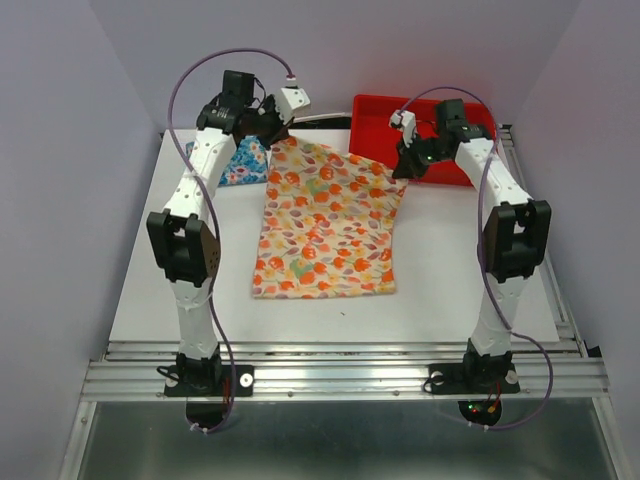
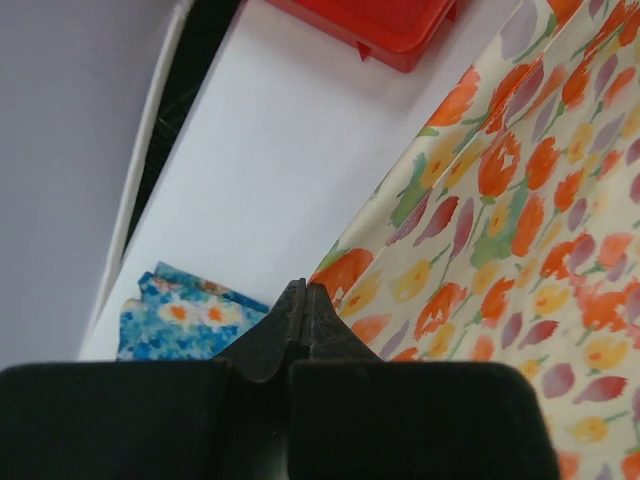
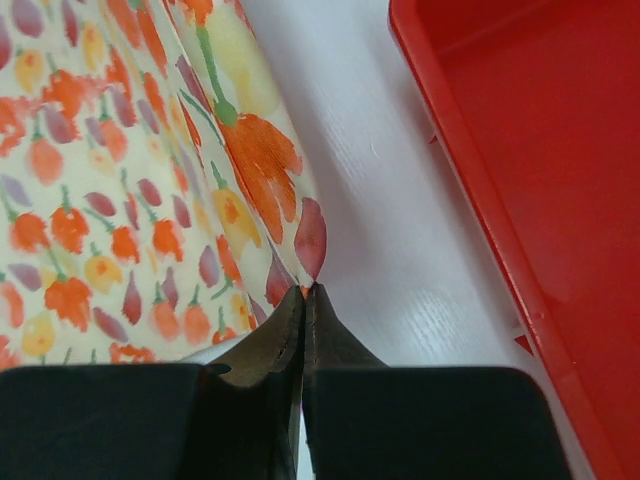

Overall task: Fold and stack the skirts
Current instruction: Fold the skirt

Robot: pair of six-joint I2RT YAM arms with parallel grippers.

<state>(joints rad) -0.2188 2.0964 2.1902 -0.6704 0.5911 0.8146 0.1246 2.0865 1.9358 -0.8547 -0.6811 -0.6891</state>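
Observation:
The cream-yellow skirt (image 1: 330,220) with orange and red flowers lies spread on the white table, its far edge lifted. My left gripper (image 1: 274,132) is shut on its far left corner, which shows in the left wrist view (image 2: 480,200) beside the closed gripper (image 2: 304,286). My right gripper (image 1: 403,166) is shut on the far right corner; the cloth (image 3: 150,180) runs up from the pinched tips of the gripper (image 3: 308,290). The blue skirt (image 1: 243,165) lies folded at the far left, partly behind the left arm, and also shows in the left wrist view (image 2: 180,320).
A red plastic tray (image 1: 375,115) stands at the far right of the table, just behind the right gripper; it also shows in the left wrist view (image 2: 400,20) and the right wrist view (image 3: 540,150). White tabletop (image 1: 450,280) surrounds the skirt. Walls enclose three sides.

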